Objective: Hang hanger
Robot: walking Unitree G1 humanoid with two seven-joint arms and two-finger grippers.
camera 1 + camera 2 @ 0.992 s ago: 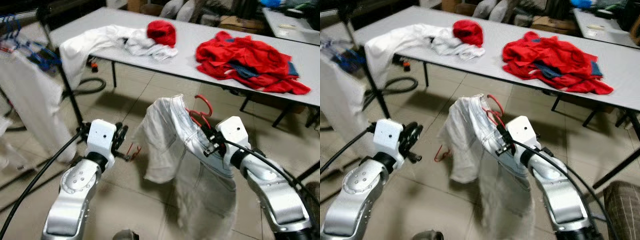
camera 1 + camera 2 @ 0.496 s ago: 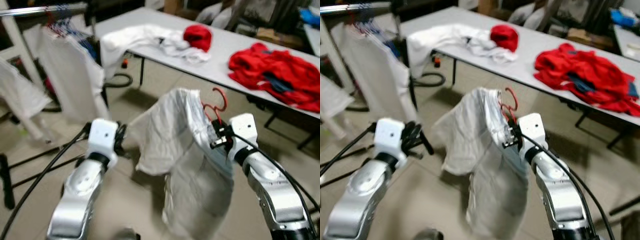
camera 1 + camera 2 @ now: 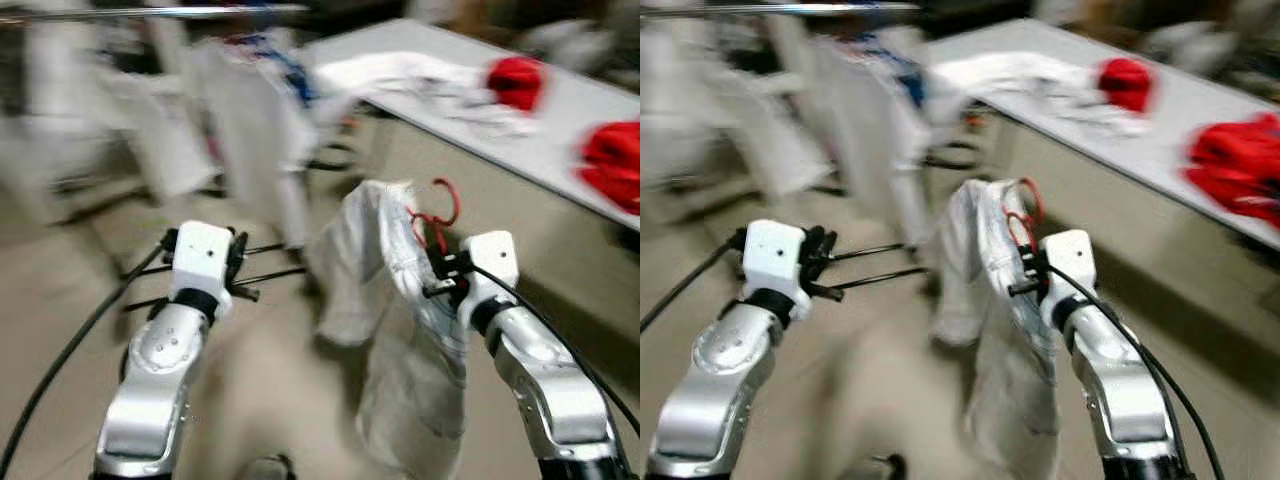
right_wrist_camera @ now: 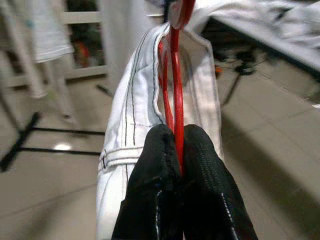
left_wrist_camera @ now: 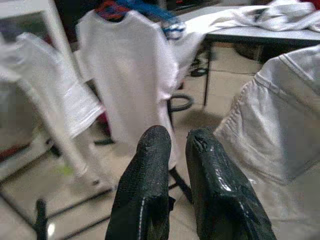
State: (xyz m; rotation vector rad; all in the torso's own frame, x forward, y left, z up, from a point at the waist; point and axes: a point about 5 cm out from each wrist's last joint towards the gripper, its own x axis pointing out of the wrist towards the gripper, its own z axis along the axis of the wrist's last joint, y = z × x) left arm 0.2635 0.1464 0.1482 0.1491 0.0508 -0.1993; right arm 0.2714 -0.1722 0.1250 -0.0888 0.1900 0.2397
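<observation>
A white T-shirt (image 5: pixel 127 75) hangs on a red hanger (image 5: pixel 145 7) ahead of the left fingers, with another white shirt (image 5: pixel 55 95) beside it. Off past the right fingers a grey table (image 3: pixel 560 150) carries crumpled white cloth (image 3: pixel 400 75), a red cap (image 3: pixel 517 82) and a red heap (image 3: pixel 610 165), all blurred

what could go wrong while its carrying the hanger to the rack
The right hand pinches only the thin red hanger, so the heavy white garment draped on it could twist or slip it from the grip. The garment hangs low and might brush the floor or the rack's black legs. The head views are blurred and the rail already holds white shirts, so lining up the hook may be hard.
</observation>
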